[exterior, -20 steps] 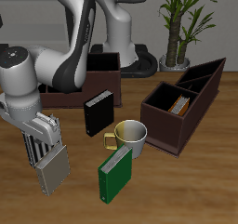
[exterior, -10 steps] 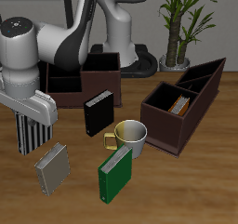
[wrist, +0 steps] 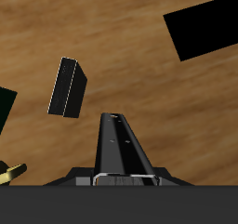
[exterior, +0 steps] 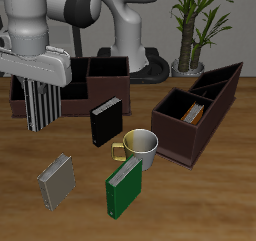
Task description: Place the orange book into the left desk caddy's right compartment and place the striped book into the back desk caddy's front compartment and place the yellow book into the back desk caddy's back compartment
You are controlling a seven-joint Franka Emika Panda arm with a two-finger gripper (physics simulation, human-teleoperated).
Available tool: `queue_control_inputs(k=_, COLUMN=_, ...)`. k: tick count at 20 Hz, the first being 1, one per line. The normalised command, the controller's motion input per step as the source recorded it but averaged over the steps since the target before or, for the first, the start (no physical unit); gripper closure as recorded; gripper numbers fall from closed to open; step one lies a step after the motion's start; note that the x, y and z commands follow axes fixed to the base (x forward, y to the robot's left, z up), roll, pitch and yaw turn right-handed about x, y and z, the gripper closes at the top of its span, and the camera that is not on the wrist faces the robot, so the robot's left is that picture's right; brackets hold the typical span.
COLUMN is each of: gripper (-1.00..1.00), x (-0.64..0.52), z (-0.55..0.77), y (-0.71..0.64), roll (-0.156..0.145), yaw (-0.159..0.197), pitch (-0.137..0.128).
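The gripper [exterior: 40,83] is clamped on the black-and-white striped book [exterior: 40,105], which hangs upright below the fingers, long axis vertical, lifted clear of the wooden table [exterior: 200,200]. The wide, low dark-brown back desk caddy [exterior: 105,80] sits just behind the book, farther from the table's front edge, so the carry runs backward and over the rim toward its front compartment. The plain grey-beige yellow book [exterior: 57,181] stands upright near the front edge. The orange book [exterior: 195,115] already stands inside the slanted-end right desk caddy [exterior: 200,120].
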Motion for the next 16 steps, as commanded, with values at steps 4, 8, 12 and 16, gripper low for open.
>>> queue_control_inputs(k=4, gripper=1.0, x=-0.38, z=0.19, y=0.24, roll=0.068, yaw=0.068, pitch=-0.026)
queue_control_inputs(k=8, gripper=1.0, x=-0.43, z=0.16, y=0.3, roll=0.035, yaw=0.062, pitch=-0.002)
queue_control_inputs(k=12, gripper=1.0, x=-0.4, z=0.21, y=0.3, roll=0.086, yaw=0.121, pitch=-0.035)
queue_control_inputs(k=16, gripper=1.0, x=-0.33, z=0.18, y=0.07, roll=0.034, yaw=0.138, pitch=-0.021)
